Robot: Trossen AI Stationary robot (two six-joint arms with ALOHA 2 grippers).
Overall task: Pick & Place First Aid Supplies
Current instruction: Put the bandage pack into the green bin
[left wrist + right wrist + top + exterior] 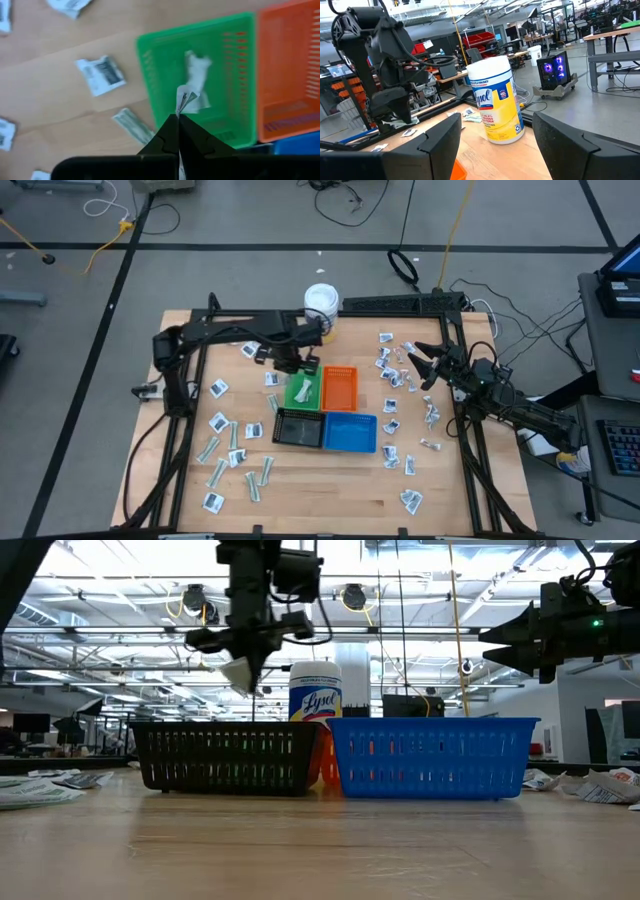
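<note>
The left gripper, clamped on a small white packet, hangs above the green tray, apparently to drop it beside another there. The right gripper waits partly open and empty over scattered packets on the counter.

Green tray, orange, black, blue — clustered (tub behind).

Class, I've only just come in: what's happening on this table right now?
A two-armed robot is sorting first aid packets into small trays. The left gripper is shut on a small white packet, held above the green tray, which already holds one pale item. The right gripper hangs open over the scattered packets on the right side. The orange tray looks empty.
</note>
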